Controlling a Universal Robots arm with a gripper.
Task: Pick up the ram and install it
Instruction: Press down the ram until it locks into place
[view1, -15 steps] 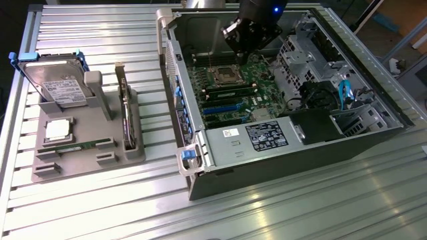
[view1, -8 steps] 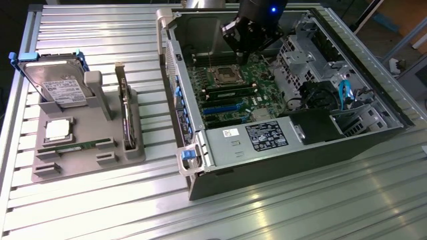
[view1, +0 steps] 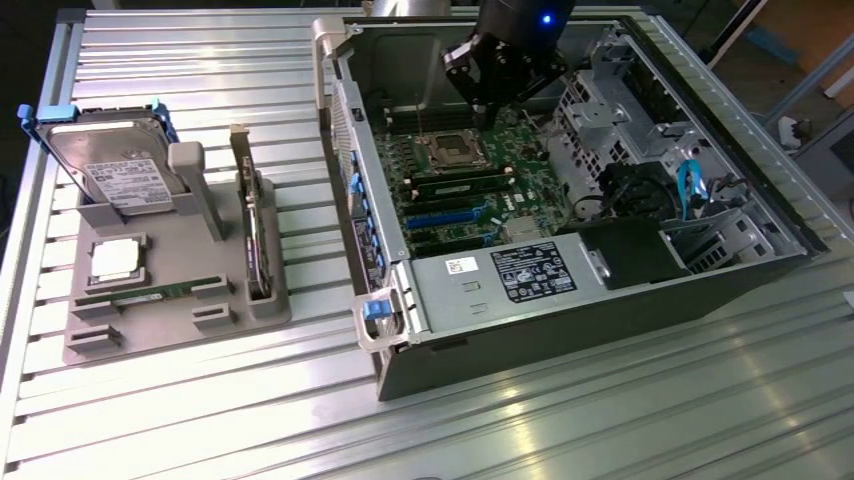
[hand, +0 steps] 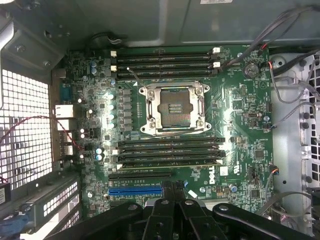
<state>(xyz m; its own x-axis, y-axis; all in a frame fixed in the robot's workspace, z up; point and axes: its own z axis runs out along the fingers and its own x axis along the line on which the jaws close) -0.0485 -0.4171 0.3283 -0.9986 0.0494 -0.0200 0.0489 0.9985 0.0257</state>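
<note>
The ram (view1: 150, 293) is a thin green stick lying flat in the grey holder (view1: 267, 310) at the exterior view's left, just below the square silver processor. My gripper (view1: 497, 95) hangs over the motherboard (view1: 461, 190) inside the open computer case, far from the ram. In the wrist view the gripper (hand: 174, 186) is shut, with nothing visible between its black fingers. It hovers above the board near the processor socket. Dark memory slots (hand: 170, 150) run beside the bare processor socket (hand: 173, 108), and another bank of memory slots (hand: 165, 62) runs on its other side.
A silver hard drive (view1: 114, 175) with a white label stands at the back of the holder, and a long card (view1: 250, 215) stands on edge along its side. The case's metal walls, its drive cage (view1: 627, 130) and loose cables (hand: 287, 30) crowd the board.
</note>
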